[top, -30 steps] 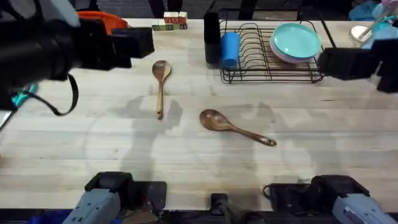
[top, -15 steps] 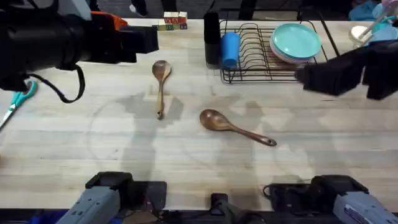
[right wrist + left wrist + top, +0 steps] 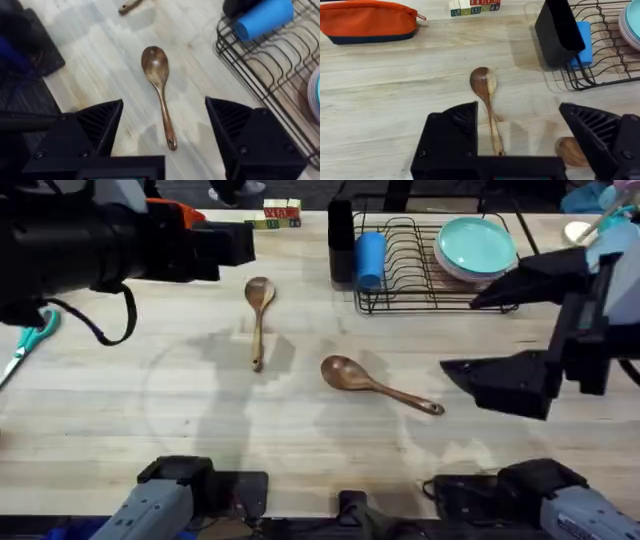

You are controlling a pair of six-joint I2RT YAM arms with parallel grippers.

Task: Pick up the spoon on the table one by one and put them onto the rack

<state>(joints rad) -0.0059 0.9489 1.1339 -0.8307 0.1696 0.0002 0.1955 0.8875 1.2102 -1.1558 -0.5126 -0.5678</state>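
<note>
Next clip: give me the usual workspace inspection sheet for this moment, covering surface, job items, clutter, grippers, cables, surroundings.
Surface: light wooden table, dry, no spills seen.
Job's things: lighter spoon and darker spoon both lie flat on the table, apart from each other; rack holds teal plates, a blue cylinder and a black utensil holder; no spoon in it.
Clutter: orange pouch, toy blocks, teal-handled scissors.
Grippers: left gripper open above the lighter spoon; right gripper open above the darker spoon; neither touches one.
Cables: black cable looping under the left arm.
Surroundings: a person beyond the far edge of the table.
</note>
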